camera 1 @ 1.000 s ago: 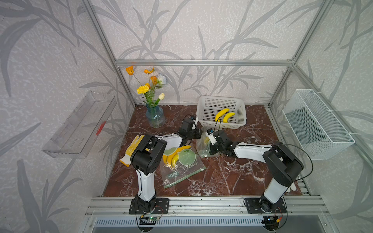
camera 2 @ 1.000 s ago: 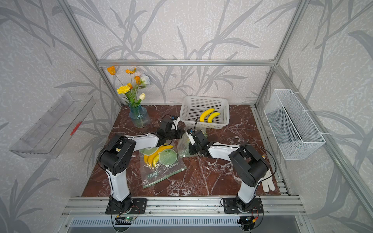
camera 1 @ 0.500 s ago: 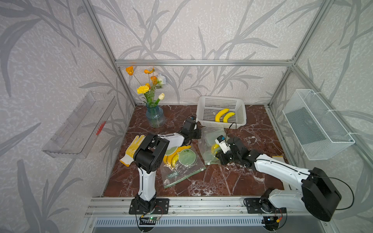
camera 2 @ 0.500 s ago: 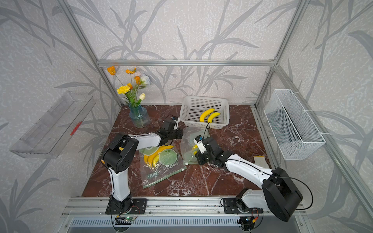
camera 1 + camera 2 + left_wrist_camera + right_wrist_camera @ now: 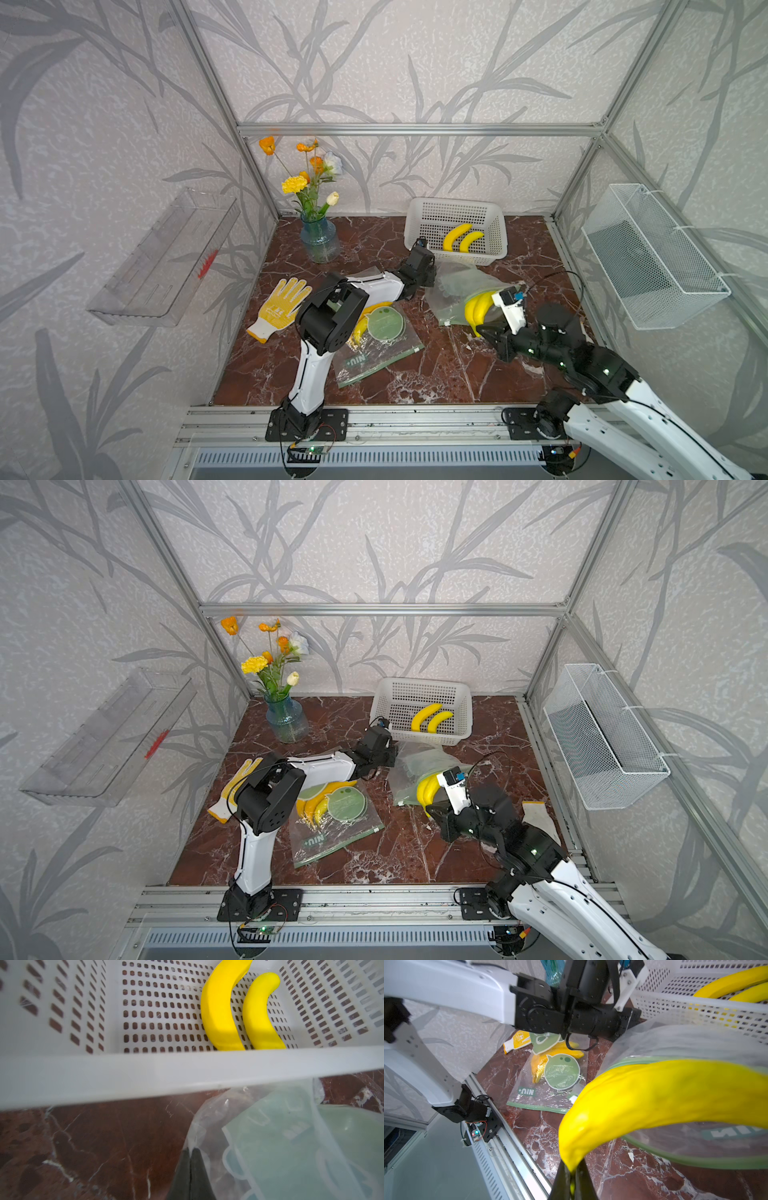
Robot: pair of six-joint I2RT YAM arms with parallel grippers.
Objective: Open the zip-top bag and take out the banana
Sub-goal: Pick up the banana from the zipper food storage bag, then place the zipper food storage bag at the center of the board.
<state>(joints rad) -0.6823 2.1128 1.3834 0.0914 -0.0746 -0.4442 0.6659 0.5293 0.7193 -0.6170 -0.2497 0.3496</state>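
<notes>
Honestly, the curved, smooth yellow banana (image 5: 664, 1095) looks light, stiff and slick. The right gripper (image 5: 572, 1169) pinches just its tip, halfway out of the clear green-edged zip-top bag (image 5: 453, 284), while the left gripper (image 5: 190, 1153) clamps the bag's corner. I'd grab mid-body.

A white slotted basket (image 5: 187, 1072) fills the upper part of the view, with two yellow bananas (image 5: 218, 1012) lying side by side inside it. Below its rim, on the dark red marble worktop (image 5: 83, 1147), the left end effector (image 5: 190, 1150) pinches the edge of a clear bag (image 5: 280, 1147) with pale green print.
</notes>
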